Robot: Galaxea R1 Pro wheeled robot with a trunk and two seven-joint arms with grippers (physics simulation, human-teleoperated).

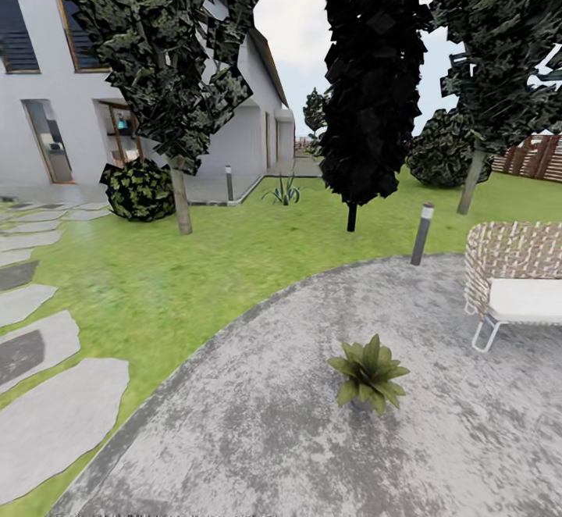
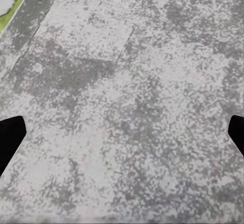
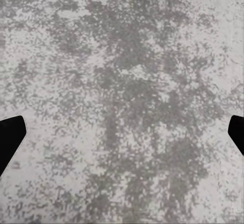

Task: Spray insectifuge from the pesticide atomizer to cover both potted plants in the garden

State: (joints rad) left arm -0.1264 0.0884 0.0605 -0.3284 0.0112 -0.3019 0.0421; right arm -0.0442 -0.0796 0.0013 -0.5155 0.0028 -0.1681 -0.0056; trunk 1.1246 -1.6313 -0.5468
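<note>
While I roll across the grey paving [image 1: 257, 439], the head view gives me one plant [image 1: 368, 372], a low rosette of pointed green leaves sitting on the stone at about five o'clock from the picture's middle. At two o'clock from it, near but apart, stands a wicker seat [image 1: 511, 255] with a white cushion on thin white legs. A short bollard [image 1: 422, 233] marks the paving's edge at one o'clock from the plant, and lawn [image 1: 195, 267], trees and the house [image 1: 47, 95] lie beyond at eleven and twelve.

I see no atomizer in these pictures, so I cannot say where it lies; I have found just one of the two plants so far.

Both wrist views look down on bare speckled stone. The left hand [image 2: 122, 135] has its dark fingertips [image 2: 10, 140] out at the far edges of its picture, spread wide with nothing between them. The right hand [image 3: 122, 135] sits the same way, wide and empty.

I judge the task is at its start, with the bottle not yet found. I expect a small slim sprayer to be light, stiff and somewhat slick, and easy to knock over. I would close on the middle of its body, square across the sides, keeping clear of the nozzle and trigger end so it can point freely at the leaves.
</note>
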